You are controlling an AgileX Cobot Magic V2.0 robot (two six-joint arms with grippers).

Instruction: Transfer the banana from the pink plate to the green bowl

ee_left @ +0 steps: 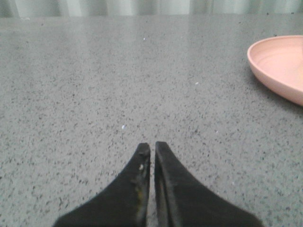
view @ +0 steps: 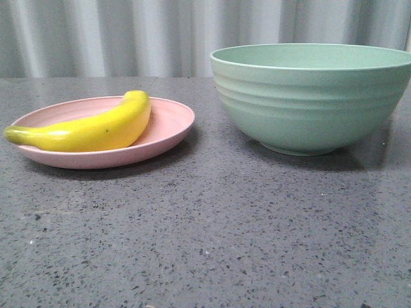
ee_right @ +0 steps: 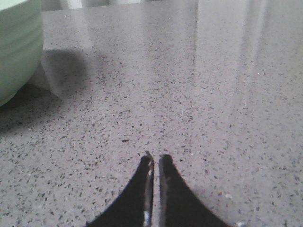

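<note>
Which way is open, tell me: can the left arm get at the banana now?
Probably yes. The left pincer is shut and empty, with bare table between it and the pink plate; the banana lies uncovered on it.

I see the plate point(view: 168, 128) on the table point(view: 212, 231), left of centre | banana point(view: 90, 130) lying in it, one end overhanging its left rim | bowl point(view: 313, 96) standing on the table to the right, near the plate but apart from it | curtain point(view: 128, 35) behind the table
</note>
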